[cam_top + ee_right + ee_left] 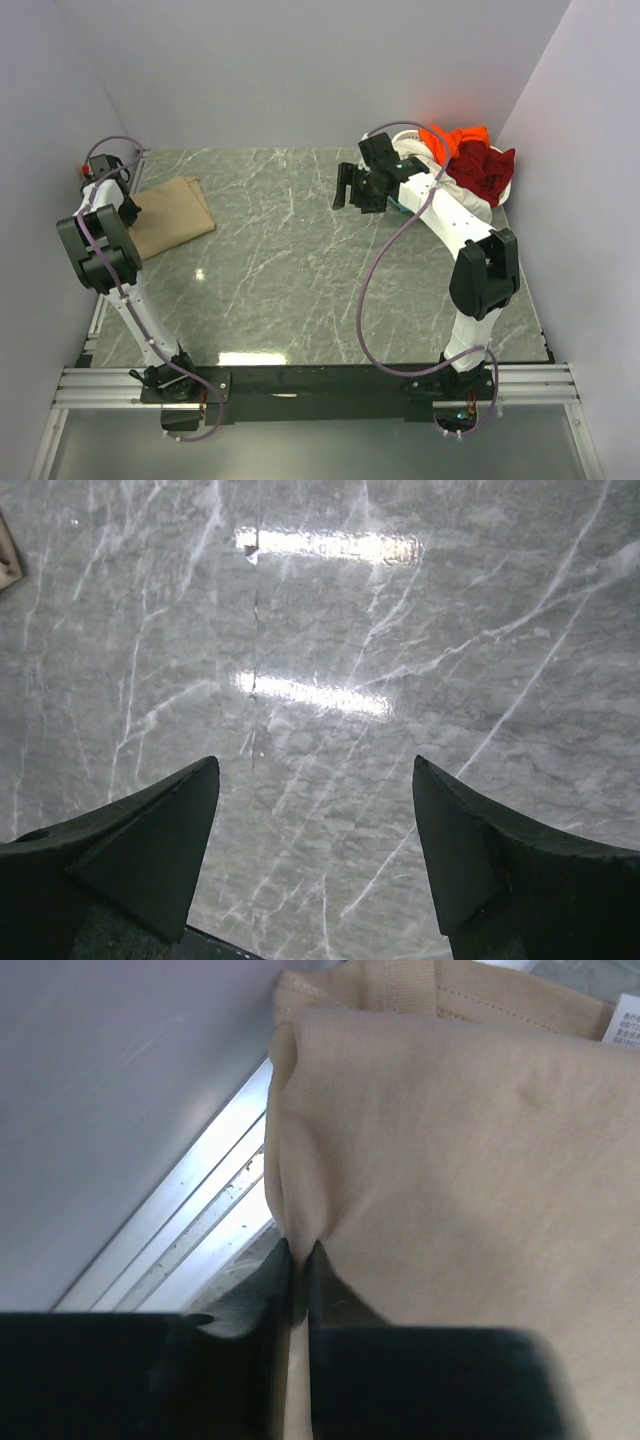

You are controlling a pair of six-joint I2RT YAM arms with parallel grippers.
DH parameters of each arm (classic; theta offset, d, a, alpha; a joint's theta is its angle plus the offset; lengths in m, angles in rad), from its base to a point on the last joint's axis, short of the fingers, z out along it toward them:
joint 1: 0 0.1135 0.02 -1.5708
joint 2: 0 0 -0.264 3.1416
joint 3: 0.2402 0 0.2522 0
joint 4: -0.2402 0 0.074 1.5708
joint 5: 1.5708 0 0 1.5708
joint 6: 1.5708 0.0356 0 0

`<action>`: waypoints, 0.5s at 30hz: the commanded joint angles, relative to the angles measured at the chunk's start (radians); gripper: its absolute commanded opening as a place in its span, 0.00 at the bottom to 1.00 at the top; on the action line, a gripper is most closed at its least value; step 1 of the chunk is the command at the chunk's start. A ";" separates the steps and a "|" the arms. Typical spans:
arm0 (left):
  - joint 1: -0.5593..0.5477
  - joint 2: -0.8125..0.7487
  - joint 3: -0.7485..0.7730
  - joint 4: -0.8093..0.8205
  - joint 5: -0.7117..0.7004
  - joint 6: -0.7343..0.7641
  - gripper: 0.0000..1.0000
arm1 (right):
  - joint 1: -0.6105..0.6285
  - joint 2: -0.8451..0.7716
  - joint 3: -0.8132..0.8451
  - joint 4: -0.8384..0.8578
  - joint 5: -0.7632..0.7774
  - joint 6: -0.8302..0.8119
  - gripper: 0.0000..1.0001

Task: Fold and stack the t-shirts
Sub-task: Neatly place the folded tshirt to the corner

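1. The tan shirt [170, 215] lies folded into a rough rectangle at the far left of the table [290, 270], near the left wall [40, 150].
2. My left gripper [300, 1270] is clenched on the tan shirt's edge. In the left wrist view the jaws meet with a pinch of cloth between them, and creases run up from that point.
3. Close up, the tan shirt [460, 1160] fills most of that view. Its ribbed collar [400, 985] shows at the top and a white label [625, 1020] at the upper right corner.
4. Just beside the pinched edge runs an aluminium rail [190, 1230], with the wall behind it.
5. The other shirts sit in a heap at the far right corner of the table, well apart from the tan one. The orange shirt [455, 135] is at the back, the red shirt [485, 170] is crumpled on top, and white cloth [505, 192] shows under the red.
6. My right arm partly hides that heap, so I cannot tell what else is in it.
7. My right gripper [350, 188] hangs over the middle of the table, left of the heap and touching none of it.
8. In the right wrist view my right gripper [315, 765] is released, its jaws wide apart with nothing between them. Only bare marble with light glare lies below.
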 commanded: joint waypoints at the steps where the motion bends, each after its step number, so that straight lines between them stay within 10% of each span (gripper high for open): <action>1: 0.001 -0.057 0.041 -0.002 -0.029 0.019 0.16 | 0.013 0.011 0.053 -0.009 -0.008 -0.015 0.84; 7: 0.000 -0.097 0.035 -0.005 -0.032 0.007 0.73 | 0.017 0.011 0.059 -0.009 0.001 -0.020 0.86; 15: -0.051 -0.232 -0.008 -0.013 -0.067 -0.030 0.88 | 0.022 -0.006 0.039 0.018 0.004 -0.017 0.88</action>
